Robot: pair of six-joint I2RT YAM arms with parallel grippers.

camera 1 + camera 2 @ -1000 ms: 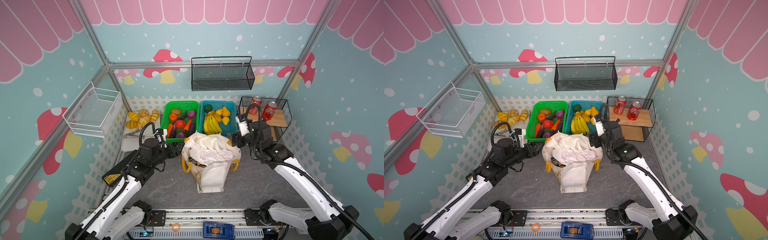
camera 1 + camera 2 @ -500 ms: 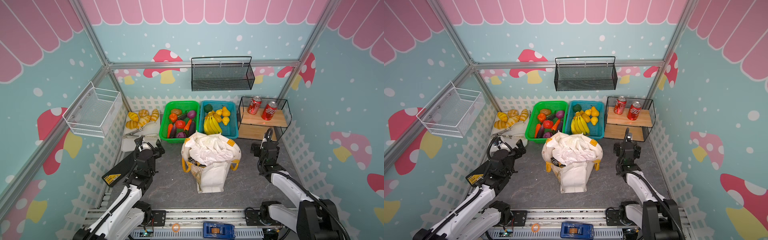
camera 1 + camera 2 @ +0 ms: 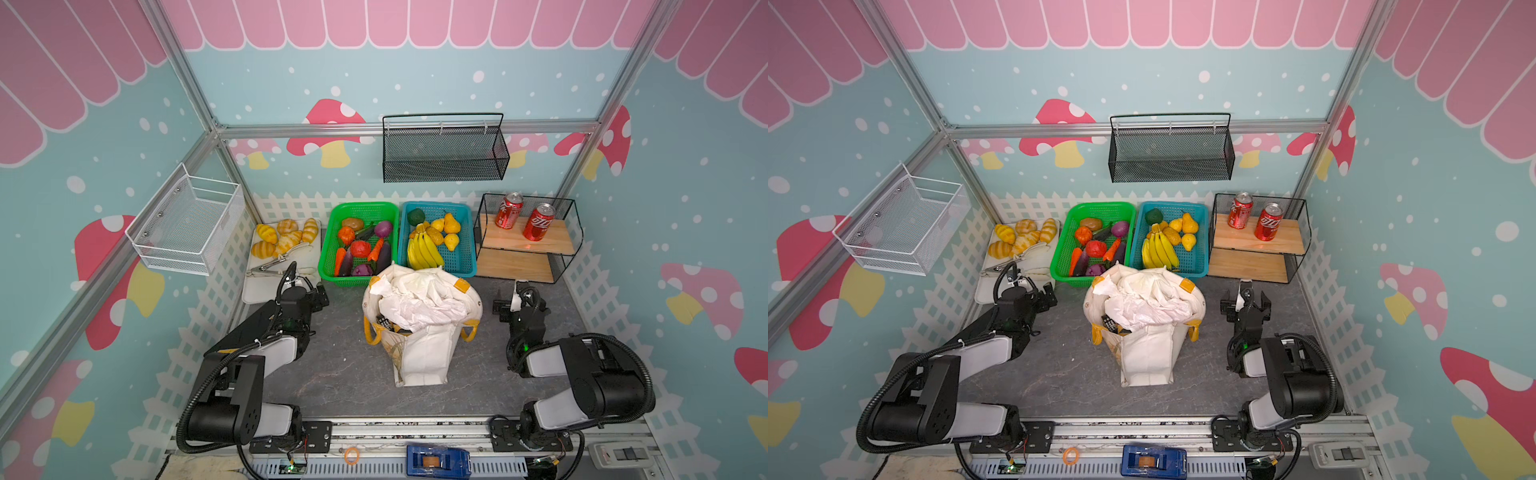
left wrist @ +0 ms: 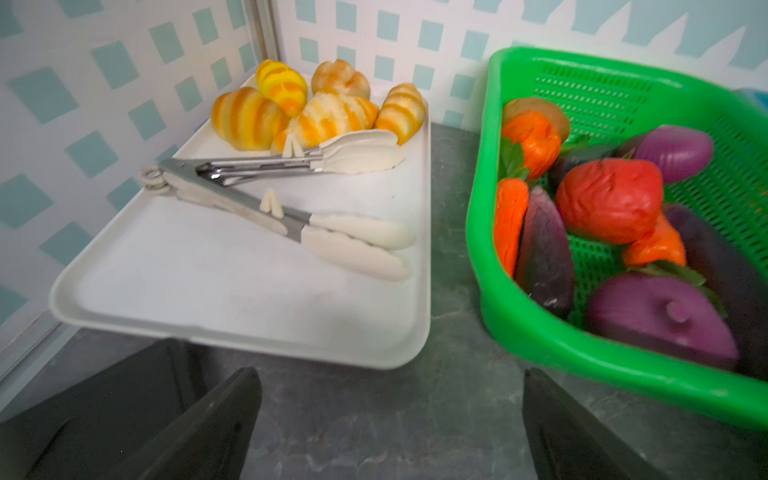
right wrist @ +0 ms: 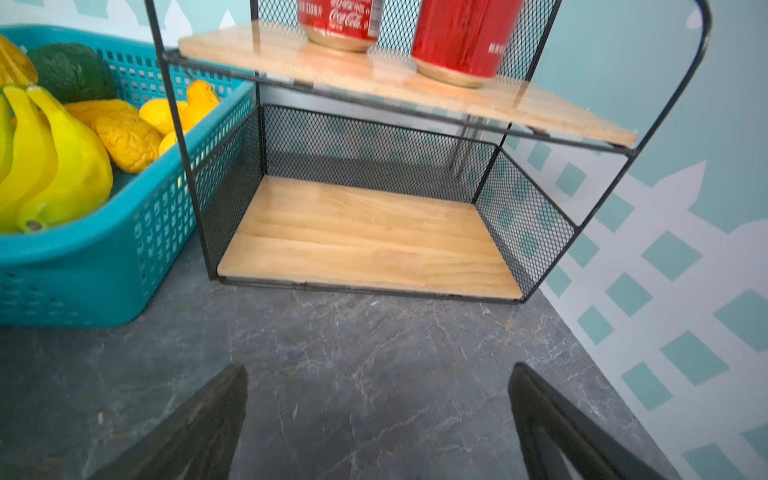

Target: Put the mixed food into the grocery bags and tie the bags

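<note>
The grocery bags stand together mid-table in both top views: a cream cloth tote point(image 3: 422, 353) point(image 3: 1144, 353) with yellow handles, and a crumpled white plastic bag point(image 3: 419, 301) point(image 3: 1144, 301) stuffed in its mouth. A dark snack packet point(image 3: 385, 323) peeks out at the tote's left rim. Yellow pear-like fruits point(image 3: 451, 226) point(image 5: 124, 137) lie in the teal basket. My left gripper point(image 3: 313, 291) point(image 3: 1044, 296) point(image 4: 390, 399) is open and empty, low over the table left of the tote. My right gripper point(image 3: 515, 298) point(image 3: 1245, 301) point(image 5: 378, 395) is open and empty to the tote's right.
Behind the tote are a green basket point(image 3: 328, 266) of toy vegetables and a teal basket point(image 3: 467, 266) with bananas. A white tray point(image 4: 249, 299) holds bread rolls and tongs ahead of the left gripper. A wire-and-wood shelf point(image 5: 365, 237) with red cans faces the right gripper.
Both arms have drawn back from the tote's mouth to its two sides and folded low. Both grippers have opened wider.
</note>
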